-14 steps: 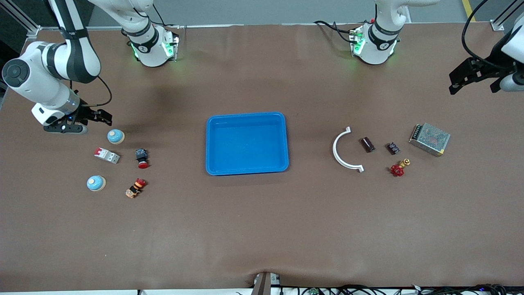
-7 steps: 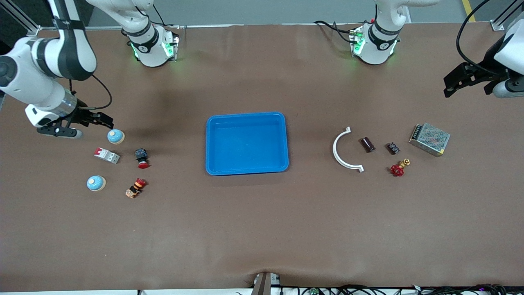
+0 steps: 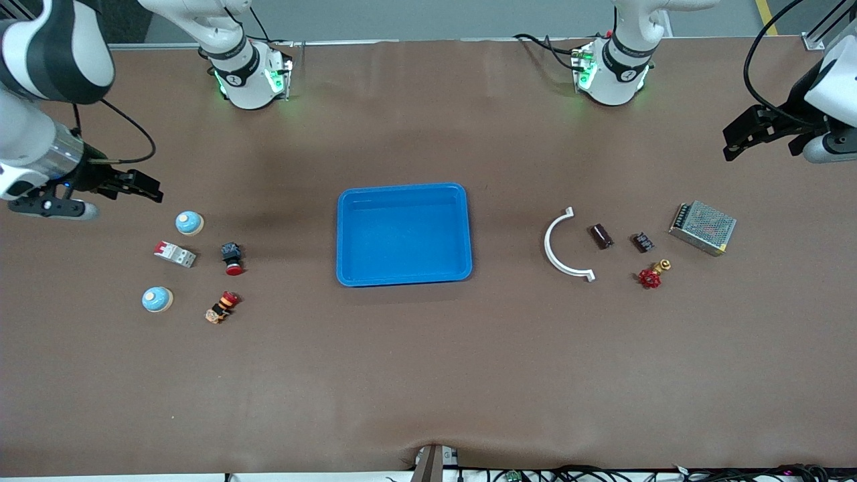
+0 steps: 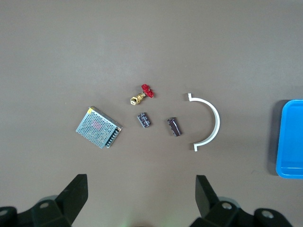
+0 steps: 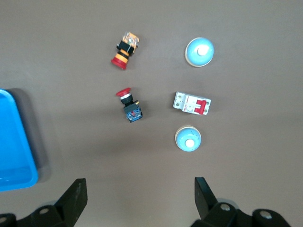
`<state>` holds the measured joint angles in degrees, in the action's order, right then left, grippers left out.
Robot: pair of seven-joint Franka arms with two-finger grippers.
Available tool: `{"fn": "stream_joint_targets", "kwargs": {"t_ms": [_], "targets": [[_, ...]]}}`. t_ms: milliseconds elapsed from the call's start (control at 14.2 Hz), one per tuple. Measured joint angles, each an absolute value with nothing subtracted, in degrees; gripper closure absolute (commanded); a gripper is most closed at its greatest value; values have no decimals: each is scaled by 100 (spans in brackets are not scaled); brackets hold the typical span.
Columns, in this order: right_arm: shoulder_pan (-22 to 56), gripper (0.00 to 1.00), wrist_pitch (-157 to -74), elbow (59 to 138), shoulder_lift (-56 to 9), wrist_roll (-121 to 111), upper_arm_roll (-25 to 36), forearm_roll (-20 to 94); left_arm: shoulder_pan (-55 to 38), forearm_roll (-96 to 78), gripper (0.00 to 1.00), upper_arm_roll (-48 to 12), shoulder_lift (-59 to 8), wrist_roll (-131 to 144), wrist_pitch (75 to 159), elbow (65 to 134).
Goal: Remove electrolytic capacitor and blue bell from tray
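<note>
Both hands hovering wide open and empty, capacitor and blue bell already out of the tray.
Right hand (image 3: 144,189) hanging over the brown worktop (image 3: 428,375) at the right arm's end, near the round light-blue bell with cream button (image 3: 189,223); a second identical bell (image 3: 157,299) sitting nearer the camera. Shallow blue plastic tray (image 3: 403,234) lying mid-worktop. Dark brown cylindrical capacitor (image 3: 600,235) lying beside the curved white plastic bracket (image 3: 559,244). Left hand (image 3: 756,130) hanging over the left arm's end, near the perforated metal power-supply box (image 3: 703,227).
</note>
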<state>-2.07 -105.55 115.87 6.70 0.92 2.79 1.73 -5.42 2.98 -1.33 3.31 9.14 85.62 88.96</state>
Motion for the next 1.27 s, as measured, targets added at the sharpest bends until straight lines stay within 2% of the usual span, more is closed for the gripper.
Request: {"fn": "stream_joint_targets", "kwargs": {"t_ms": [282, 705, 987, 1269], "targets": [[-49, 0, -9887, 10677, 671, 466, 359, 177, -541, 298, 0, -133, 269, 917, 8570, 8894], [70, 0, -9408, 9729, 576, 624, 359, 177, -517, 298, 0, -131, 234, 919, 8648, 8891], [70, 0, -8429, 8476, 67, 685, 361, 175, -457, 298, 0, -103, 169, 921, 8747, 8890], [70, 0, -8216, 7866, -442, 777, 372, 175, -263, 273, 0, -87, 169, 921, 8751, 8849]]}}
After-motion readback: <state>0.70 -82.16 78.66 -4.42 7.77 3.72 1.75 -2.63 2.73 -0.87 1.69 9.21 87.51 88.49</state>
